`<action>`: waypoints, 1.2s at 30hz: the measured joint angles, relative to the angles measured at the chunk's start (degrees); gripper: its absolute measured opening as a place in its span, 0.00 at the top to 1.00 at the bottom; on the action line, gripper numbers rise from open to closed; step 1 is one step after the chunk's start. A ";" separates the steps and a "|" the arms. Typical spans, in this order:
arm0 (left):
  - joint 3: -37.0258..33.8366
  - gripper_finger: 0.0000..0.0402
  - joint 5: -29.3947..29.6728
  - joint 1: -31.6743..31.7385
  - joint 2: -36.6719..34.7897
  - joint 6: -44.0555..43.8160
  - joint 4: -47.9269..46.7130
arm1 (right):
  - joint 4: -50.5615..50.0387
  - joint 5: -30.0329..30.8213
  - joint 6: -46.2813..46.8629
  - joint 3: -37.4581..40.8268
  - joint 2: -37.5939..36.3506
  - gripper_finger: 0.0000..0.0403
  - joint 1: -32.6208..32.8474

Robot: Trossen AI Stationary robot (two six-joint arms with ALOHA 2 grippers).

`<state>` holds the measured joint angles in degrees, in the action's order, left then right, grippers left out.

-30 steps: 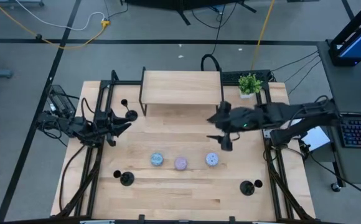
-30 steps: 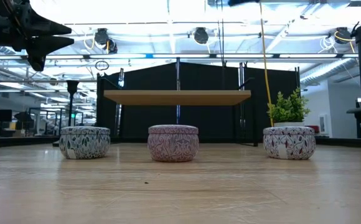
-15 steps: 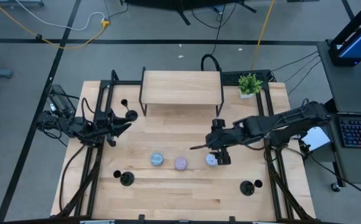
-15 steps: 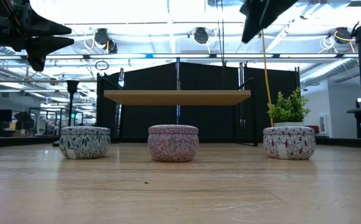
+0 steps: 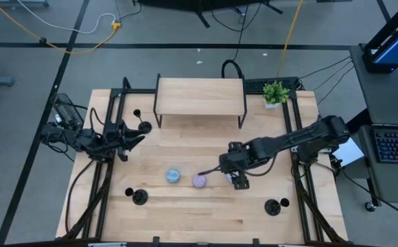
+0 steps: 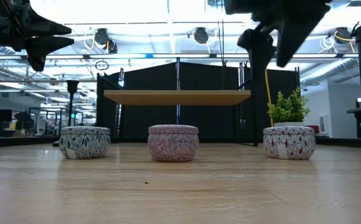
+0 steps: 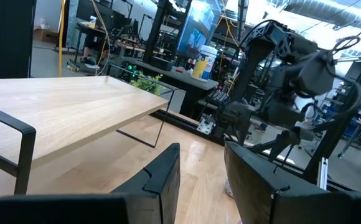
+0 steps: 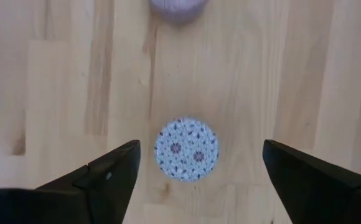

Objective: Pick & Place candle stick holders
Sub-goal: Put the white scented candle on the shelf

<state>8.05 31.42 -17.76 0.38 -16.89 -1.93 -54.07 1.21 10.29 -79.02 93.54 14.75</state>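
Note:
Three black candle stick holders stand on their disc bases: one at the far left (image 5: 144, 126), one at the near left (image 5: 138, 197), one at the near right (image 5: 273, 206). My left gripper (image 5: 136, 136) hovers open and empty beside the far-left holder, high above the table (image 6: 40, 34). My right gripper (image 5: 228, 175) points down, open wide, above the rightmost patterned tin (image 8: 186, 149), which shows between its fingers without touching them. It hangs well above the tin in the low view (image 6: 269, 59).
A blue tin (image 5: 173, 175) and a purple tin (image 5: 200, 180) stand in a row left of the right gripper. A wooden shelf on black legs (image 5: 200, 96) and a small potted plant (image 5: 275, 92) stand at the far edge. Black frame rails (image 5: 110, 123) run along both sides.
My right gripper has moved toward the table's near edge, come down and tipped over to point downward above the rightmost tin. It has dropped into the low view from above. The left arm and the holders have kept still.

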 joint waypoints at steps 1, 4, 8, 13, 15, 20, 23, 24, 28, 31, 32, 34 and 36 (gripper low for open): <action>0.00 0.68 -0.02 0.00 0.00 -0.02 0.00 | -0.10 0.00 0.03 0.00 0.39 0.16 -0.01; 0.00 0.68 -0.02 0.00 0.00 -0.09 0.00 | -0.21 0.00 0.75 0.00 1.53 0.14 -0.01; 0.00 0.68 0.00 0.00 0.00 -0.09 0.00 | -0.48 0.00 2.33 0.00 3.10 0.14 -0.01; 0.00 0.68 0.00 0.00 -0.01 -0.06 0.00 | -0.24 0.00 2.57 1.69 3.97 0.14 -0.01; 0.00 0.68 0.00 0.00 0.00 -0.06 0.00 | -0.07 0.04 3.31 3.10 4.04 0.14 -0.01; 0.00 0.68 0.00 0.00 0.00 0.14 0.00 | 3.94 0.11 6.03 7.90 4.02 0.14 -0.05; 0.00 0.68 0.00 0.00 -0.01 0.24 0.00 | 7.04 0.15 7.04 10.35 3.99 0.14 -0.08; 0.00 0.68 0.00 0.00 0.00 0.24 0.00 | 8.04 0.17 7.05 10.95 3.99 0.14 -0.08; 0.00 0.68 0.01 0.00 -0.01 0.24 0.00 | 10.20 0.24 7.07 12.06 3.97 0.14 -0.08; 0.00 0.68 0.02 0.00 0.00 0.24 -0.01 | 10.62 0.22 7.05 12.22 3.99 0.14 -0.08; 0.00 0.68 0.02 0.00 0.00 0.24 -0.01 | 10.62 0.18 7.06 12.22 3.99 0.14 -0.08; 0.00 0.68 0.05 0.00 -0.01 0.23 0.00 | 10.65 0.04 7.05 12.22 3.99 0.14 -0.08; 0.00 0.68 0.05 -0.02 0.00 0.22 0.00 | 10.67 -0.34 7.00 12.22 3.99 0.14 -0.08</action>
<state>8.05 31.46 -17.78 0.38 -16.67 -1.93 -43.40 0.87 17.30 -66.80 97.54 14.68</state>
